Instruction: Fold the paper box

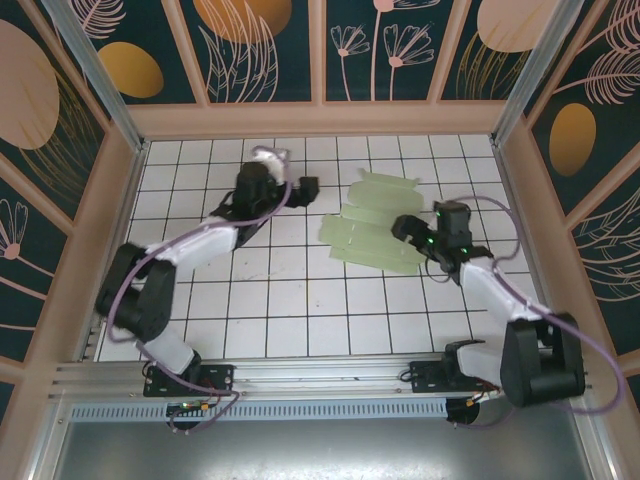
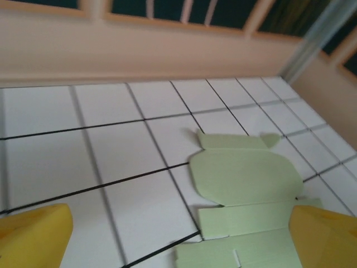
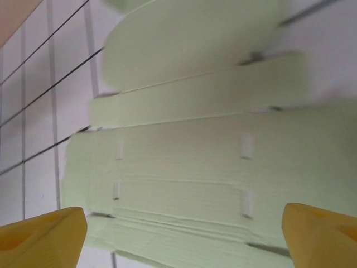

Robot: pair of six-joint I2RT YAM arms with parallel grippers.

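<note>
The paper box [image 1: 375, 225] lies as a flat pale mint-green die-cut sheet on the white tiled table, right of centre, with its rounded flaps towards the back. My left gripper [image 1: 306, 189] is just left of the sheet's far end. It stands open, with the sheet [image 2: 245, 178] reaching between its yellow fingertips [image 2: 33, 237] from the right. My right gripper [image 1: 406, 228] hovers over the sheet's right edge, open. Its yellow fingertips [image 3: 42, 237] straddle the slotted panels of the sheet [image 3: 195, 162]. Neither gripper holds anything.
A wooden frame with patterned panels walls in the table; its back wall [image 1: 320, 118] runs close behind the sheet. The tiled floor [image 1: 300, 300] stretches towards the arms' bases. A metal rail [image 1: 300, 375] runs along the near edge.
</note>
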